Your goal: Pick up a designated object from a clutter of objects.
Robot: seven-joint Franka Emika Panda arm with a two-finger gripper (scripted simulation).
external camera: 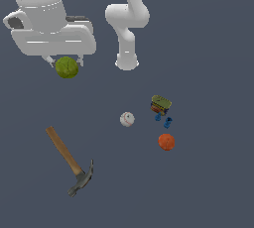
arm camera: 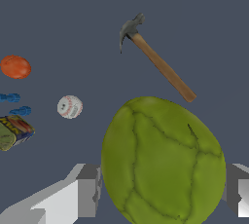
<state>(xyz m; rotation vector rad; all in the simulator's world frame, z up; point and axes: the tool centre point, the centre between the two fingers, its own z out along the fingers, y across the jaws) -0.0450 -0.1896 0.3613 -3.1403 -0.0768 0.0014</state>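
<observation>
one ball in the claw, six things left lying

one green ball point(external camera: 66, 67), yellow-green and veined, sits between the fingers of the claw point(external camera: 65, 63), which is clamped on it from both sides. in the wrist view the ball point(arm camera: 163, 162) fills the space between the two grey fingers point(arm camera: 87, 189), with no gap showing on either side. in the exterior view it hangs just under the white hand of the arm, toward the exterior view's left, well apart from everything else.

the rest of the clutter lies on the dark bench point(external camera: 213, 187): the wooden-handled hammer point(external camera: 69, 161) with its grey head, the white baseball point(external camera: 127, 119), the orange ball point(external camera: 166, 142), the olive-topped block point(external camera: 160, 105) and two tiny blue pieces point(external camera: 167, 122) just beside the block. none of them touches the claw or the green ball.

as for progress, the picking out and the grip look done, since the right ball is held and nothing else is. it is already raised well clear of the bench. what seems left is to keep the grip firm on a round, slightly lumpy surface.
</observation>
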